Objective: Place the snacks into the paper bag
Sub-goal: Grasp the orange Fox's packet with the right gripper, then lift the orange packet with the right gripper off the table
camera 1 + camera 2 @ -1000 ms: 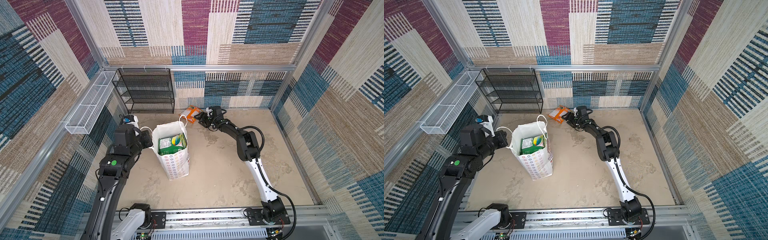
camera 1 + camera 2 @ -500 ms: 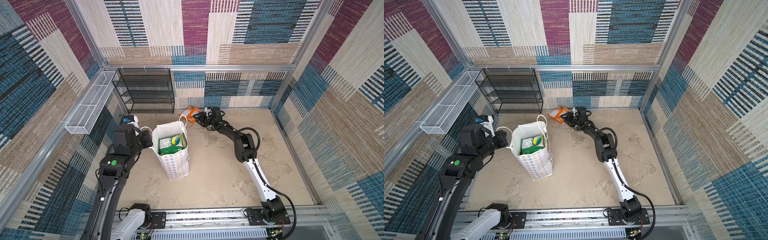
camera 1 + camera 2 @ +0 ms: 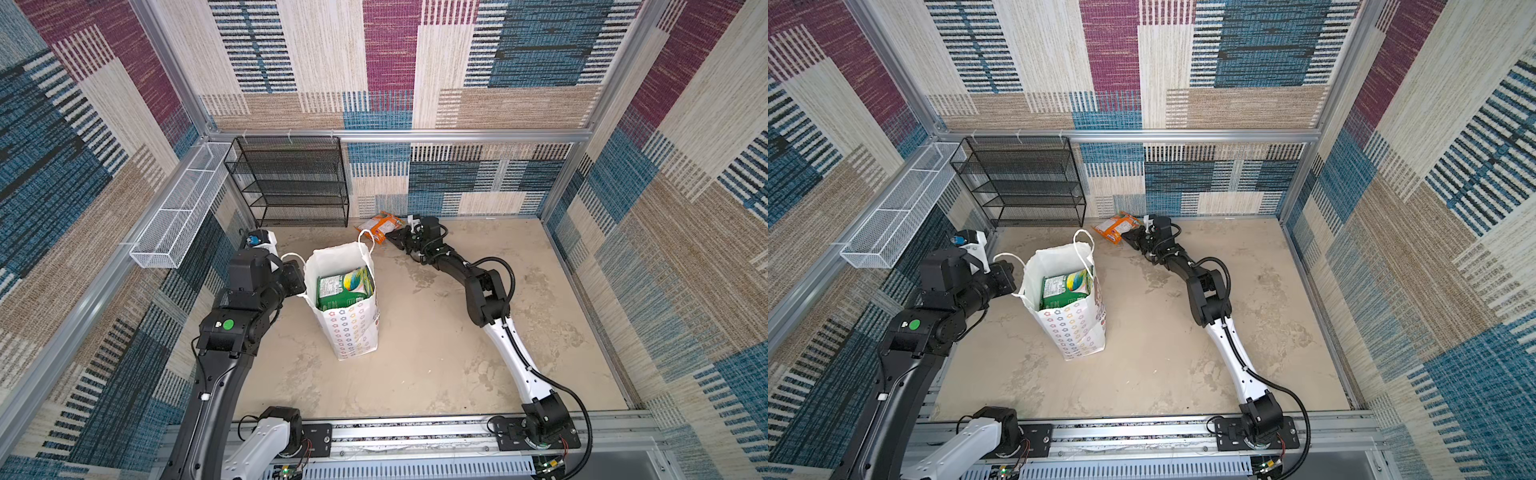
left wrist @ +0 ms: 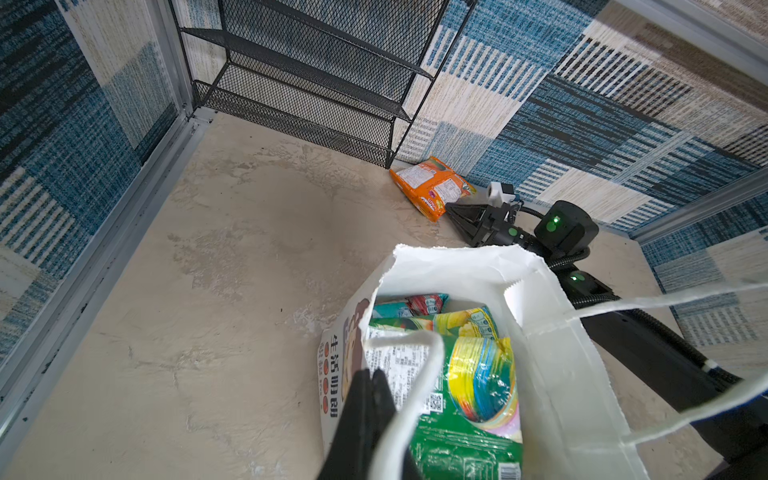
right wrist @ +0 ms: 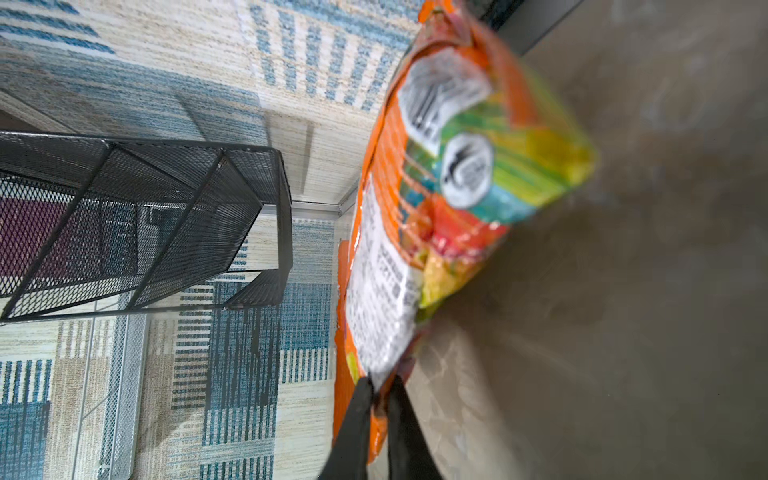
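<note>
Orange snack packet (image 3: 380, 224) is pinched tight by the right gripper (image 5: 379, 384). Left gripper (image 4: 370, 376) is clamped on the paper bag (image 3: 353, 336) rim.

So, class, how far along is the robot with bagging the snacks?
Done: glossy green, yellow-green and teal plastic packets lie inside the tall white paper bag. In hand: the right gripper is shut on the edge of the flat orange plastic packet; the left gripper pinches the bag's rim. Left: lifting that packet into the bag; no other loose snack shows.

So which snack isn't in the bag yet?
The orange packet, on the floor, pinched by the right gripper. The green packets sit inside the paper bag.
</note>
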`<state>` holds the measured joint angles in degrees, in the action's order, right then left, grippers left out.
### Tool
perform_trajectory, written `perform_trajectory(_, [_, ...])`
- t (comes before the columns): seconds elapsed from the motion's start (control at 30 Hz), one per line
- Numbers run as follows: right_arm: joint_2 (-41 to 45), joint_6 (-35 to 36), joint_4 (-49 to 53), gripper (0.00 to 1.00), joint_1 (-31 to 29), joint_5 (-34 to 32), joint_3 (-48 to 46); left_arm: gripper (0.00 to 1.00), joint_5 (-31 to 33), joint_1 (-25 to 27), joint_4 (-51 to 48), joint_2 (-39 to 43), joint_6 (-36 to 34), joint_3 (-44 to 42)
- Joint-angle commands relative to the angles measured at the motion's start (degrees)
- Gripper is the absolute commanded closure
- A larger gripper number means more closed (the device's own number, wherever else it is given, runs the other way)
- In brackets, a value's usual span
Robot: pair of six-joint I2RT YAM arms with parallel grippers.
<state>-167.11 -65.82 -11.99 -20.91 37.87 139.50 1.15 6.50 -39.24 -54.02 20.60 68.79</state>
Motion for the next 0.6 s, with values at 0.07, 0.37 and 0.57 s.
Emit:
perform_trajectory(0.07, [1.3, 2.9, 3.9, 0.98, -0.5, -2.2, -1.3, 1.00, -0.4, -0.1, 2.1, 0.7, -0.5, 0.2])
perform_trajectory(0.37, [8.0, 7.8, 6.1, 1.00, 0.3, -1.8, -4.7, 0.99, 0.3, -0.1, 2.0, 1.0, -0.6, 0.3])
perform_trajectory(0.57, [18.1, 10.3, 3.9, 1.00, 1.7, -1.7, -14.2, 0.99, 0.0, -0.1, 2.1, 1.0, -0.6, 0.3])
